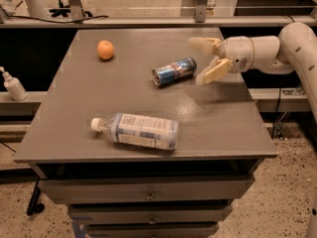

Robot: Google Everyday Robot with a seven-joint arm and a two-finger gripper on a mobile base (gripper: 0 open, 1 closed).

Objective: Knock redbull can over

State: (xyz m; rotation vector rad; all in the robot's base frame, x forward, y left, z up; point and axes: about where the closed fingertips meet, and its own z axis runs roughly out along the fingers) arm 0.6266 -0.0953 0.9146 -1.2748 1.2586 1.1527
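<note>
The redbull can [173,71] lies on its side on the grey table [124,88], its silver top pointing left toward the front. My gripper [204,60] is just to the right of the can, a small gap away, with its two cream fingers spread apart and nothing between them. One finger [202,44] reaches out above the can's far end, the other finger [214,71] hangs lower to the right. The white arm comes in from the right edge.
A clear plastic bottle [137,131] with a blue-white label lies on its side near the table's front edge. An orange [105,49] sits at the back left. A white dispenser bottle [13,85] stands on a ledge off the left side.
</note>
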